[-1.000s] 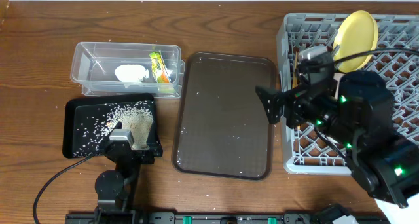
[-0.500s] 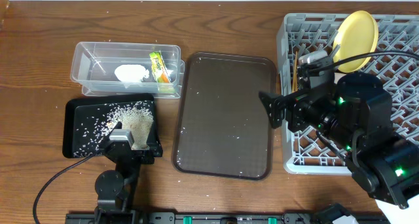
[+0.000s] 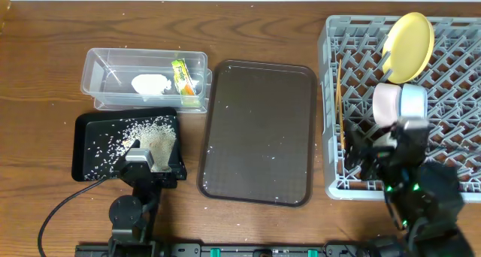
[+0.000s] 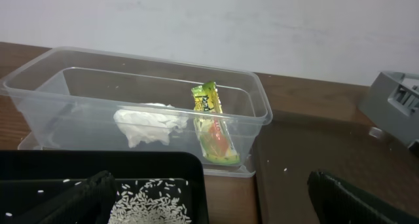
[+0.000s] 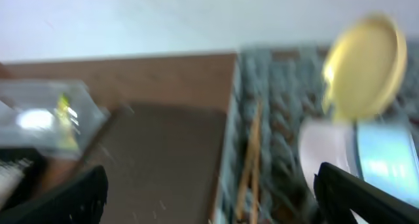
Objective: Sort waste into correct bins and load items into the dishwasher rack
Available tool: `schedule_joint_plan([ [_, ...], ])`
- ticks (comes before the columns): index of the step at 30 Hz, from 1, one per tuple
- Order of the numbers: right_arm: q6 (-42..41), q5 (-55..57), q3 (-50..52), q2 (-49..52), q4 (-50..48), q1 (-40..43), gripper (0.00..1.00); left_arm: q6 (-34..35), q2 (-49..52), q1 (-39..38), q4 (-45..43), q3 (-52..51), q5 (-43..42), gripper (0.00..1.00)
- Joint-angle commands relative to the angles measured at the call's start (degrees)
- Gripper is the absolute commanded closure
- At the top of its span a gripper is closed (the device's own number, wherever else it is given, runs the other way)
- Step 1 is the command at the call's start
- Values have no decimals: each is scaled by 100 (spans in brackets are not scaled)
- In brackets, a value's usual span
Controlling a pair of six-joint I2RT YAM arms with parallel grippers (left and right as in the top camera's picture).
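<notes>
Nearest the robot, the left fingers (image 4: 85, 198) stand wide apart with nothing between them, well above the black tray (image 3: 86, 148). The rice grains (image 3: 146, 133) lie heaped and scattered in that tray. The right fingers (image 5: 366, 191) are also spread and empty, though that wrist view is badly blurred. The right arm (image 3: 413, 197) sits over the near edge of the dishwasher rack (image 3: 451, 69).

The brown serving tray (image 3: 259, 129) in the middle of the tabletop (image 3: 45, 61) carries no dishes. A few pale specks on it, and beside its left edge, may be stray grains, but they are too small to be sure.

Further back, the clear tub (image 3: 105, 65) holds the tissue wad (image 3: 149, 83) and the wrapper (image 3: 183, 77), side by side.

In the rack, the white-pink bowl (image 3: 385, 103) and the light blue bowl (image 3: 414, 101) stand on edge, touching each other. The chopsticks (image 3: 340, 99) lie along the rack's left side. The yellow plate (image 3: 408, 35) stands upright at the far end.

Judged from this, sorting and loading look essentially done. At most, the loose specks are left to clear.
</notes>
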State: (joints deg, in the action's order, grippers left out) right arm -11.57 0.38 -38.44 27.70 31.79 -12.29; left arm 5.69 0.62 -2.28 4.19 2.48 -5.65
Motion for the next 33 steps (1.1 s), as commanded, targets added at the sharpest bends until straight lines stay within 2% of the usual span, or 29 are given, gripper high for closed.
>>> schedule_joint_plan([
  [1, -79, 133, 667, -728, -35, 295, 1, -74, -39, 28, 68, -153, -35, 4],
  [7, -374, 85, 1884, -1985, -68, 796, 1, -74, -39, 28, 66, -153, -35, 4],
  [12, -428, 85, 2809, -2736, -673, 940, 1, -74, -39, 28, 66, -153, -35, 4],
  [21, -424, 46, 3810, -2743, -2765, 929, 1, -74, -39, 28, 68, -153, -35, 4],
  [33, -424, 24, 3814, -2739, -2769, 927, 1, -74, -39, 28, 66, -153, -35, 4],
])
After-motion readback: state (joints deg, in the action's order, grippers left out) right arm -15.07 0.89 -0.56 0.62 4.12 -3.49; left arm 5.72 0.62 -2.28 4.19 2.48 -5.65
